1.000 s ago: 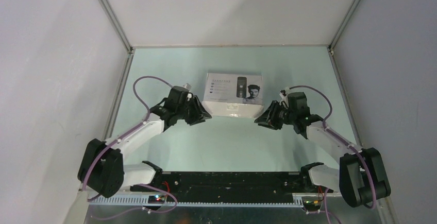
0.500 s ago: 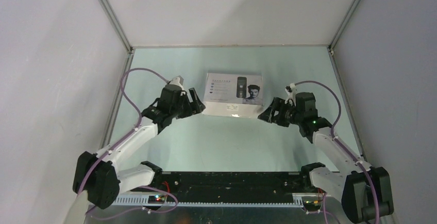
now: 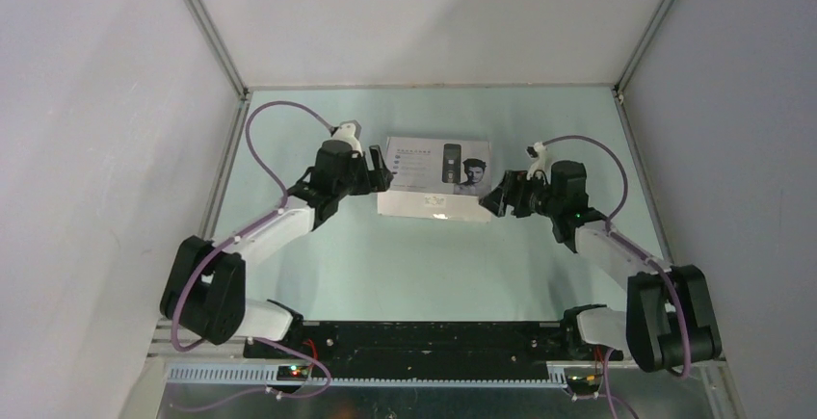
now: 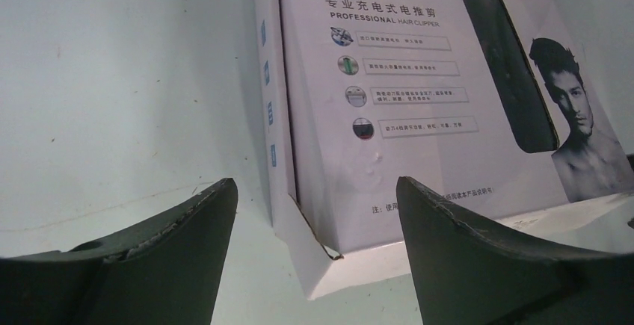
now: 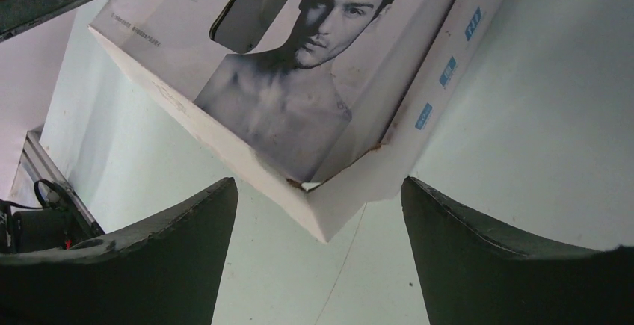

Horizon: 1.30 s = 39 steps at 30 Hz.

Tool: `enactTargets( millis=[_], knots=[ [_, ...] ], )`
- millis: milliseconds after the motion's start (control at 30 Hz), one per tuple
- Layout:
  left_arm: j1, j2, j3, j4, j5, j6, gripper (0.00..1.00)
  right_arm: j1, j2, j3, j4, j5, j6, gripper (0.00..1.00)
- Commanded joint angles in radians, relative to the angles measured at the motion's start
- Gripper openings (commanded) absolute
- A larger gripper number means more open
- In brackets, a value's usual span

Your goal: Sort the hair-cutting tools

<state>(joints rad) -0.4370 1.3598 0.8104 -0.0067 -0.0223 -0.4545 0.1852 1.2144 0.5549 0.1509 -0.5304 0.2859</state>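
No hair-cutting tools are in view; only their white cardboard box (image 3: 435,173) shows, lying flat mid-table with a clipper and a man's face printed on its lid. My left gripper (image 3: 379,170) is open at the box's left end. In the left wrist view the box (image 4: 404,78) has its near left corner, with a slightly lifted flap, between my left gripper's (image 4: 315,183) spread jaws, touching neither. My right gripper (image 3: 494,199) is open at the right end. In the right wrist view a corner of the box (image 5: 299,78) points between my right gripper's (image 5: 318,183) jaws, apart from both.
The pale green table (image 3: 424,265) is closed in by grey walls with metal rails (image 3: 224,164) along its left, right and far edges. A black base bar (image 3: 424,337) with both arm mounts runs along the near edge.
Both grippers have opened wide. Each arm has moved away from me and in towards the box, so each gripper now stands at a near corner of it. The box has not moved.
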Motion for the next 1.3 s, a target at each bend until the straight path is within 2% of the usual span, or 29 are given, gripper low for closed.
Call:
enactTargets(
  millis=[0,400,800,967,1267],
  knots=[
    [0.007,0.018,0.025,0.118,0.061,0.058,0.85,-0.005,0.067,0.046,0.147,-0.062,-0.056,0.85],
    [0.012,0.038,-0.055,0.218,0.177,0.070,0.87,-0.012,0.181,0.069,0.198,-0.146,-0.092,0.85],
    [0.011,-0.018,-0.081,0.156,0.205,0.034,0.89,-0.016,0.162,0.069,0.090,-0.144,-0.043,0.77],
    [0.012,-0.042,-0.091,0.131,0.184,0.020,0.96,-0.044,0.148,0.071,0.052,-0.142,0.035,0.69],
    [0.012,-0.050,-0.095,0.090,0.182,-0.026,0.96,-0.089,0.146,0.073,-0.003,-0.181,0.172,0.52]
  ],
)
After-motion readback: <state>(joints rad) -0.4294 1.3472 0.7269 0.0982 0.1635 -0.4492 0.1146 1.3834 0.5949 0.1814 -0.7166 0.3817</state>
